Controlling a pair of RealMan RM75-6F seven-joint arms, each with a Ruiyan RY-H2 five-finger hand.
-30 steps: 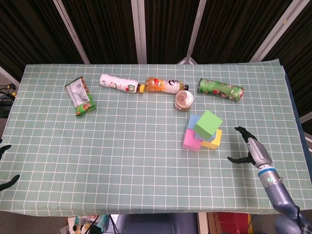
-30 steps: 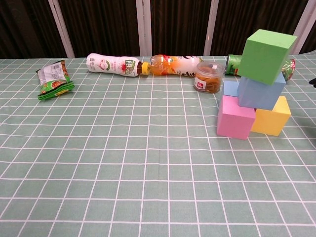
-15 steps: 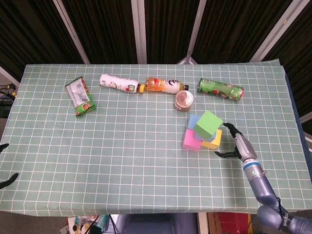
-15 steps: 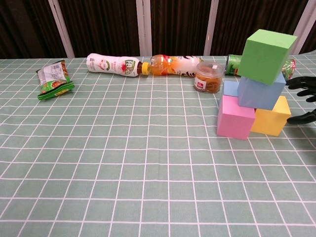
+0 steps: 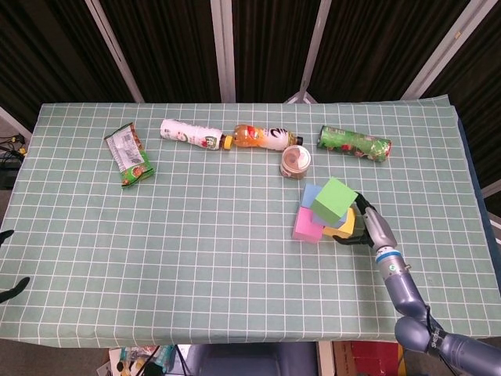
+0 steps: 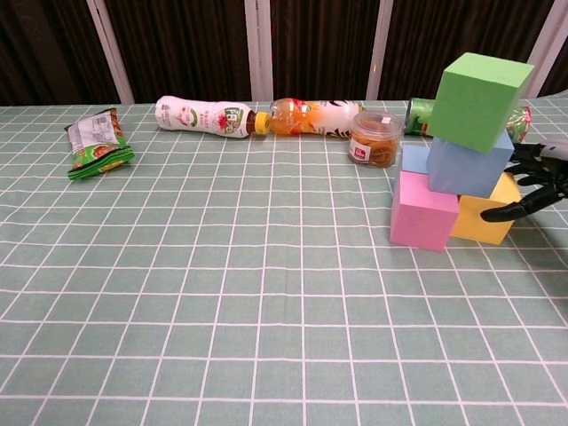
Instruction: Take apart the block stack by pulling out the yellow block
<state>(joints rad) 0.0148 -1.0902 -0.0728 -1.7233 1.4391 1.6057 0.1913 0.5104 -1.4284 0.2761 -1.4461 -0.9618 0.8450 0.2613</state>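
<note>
The stack stands right of centre: a pink block (image 5: 308, 225) (image 6: 423, 210) and the yellow block (image 5: 348, 227) (image 6: 479, 222) side by side at the base, a blue block (image 5: 311, 194) (image 6: 466, 169) across them, and a tilted green block (image 5: 335, 197) (image 6: 477, 99) on top. My right hand (image 5: 366, 223) (image 6: 531, 182) is at the yellow block's right side, fingers spread around it, the thumb by its front face. Whether it presses the block is unclear. My left hand (image 5: 11, 291) shows only as dark fingertips at the table's left edge, spread and holding nothing.
Along the back lie a snack bag (image 5: 129, 157) (image 6: 98, 142), a white bottle (image 5: 190, 134), an orange drink bottle (image 5: 266, 137), a small jar (image 5: 296, 160) (image 6: 374, 138) just behind the stack, and a green can (image 5: 354, 142). Green checked cloth covers the table.
My right hand has moved left from open table toward the stack and now spans the yellow block's right side. The blocks have not shifted. The left hand stays put.
</note>
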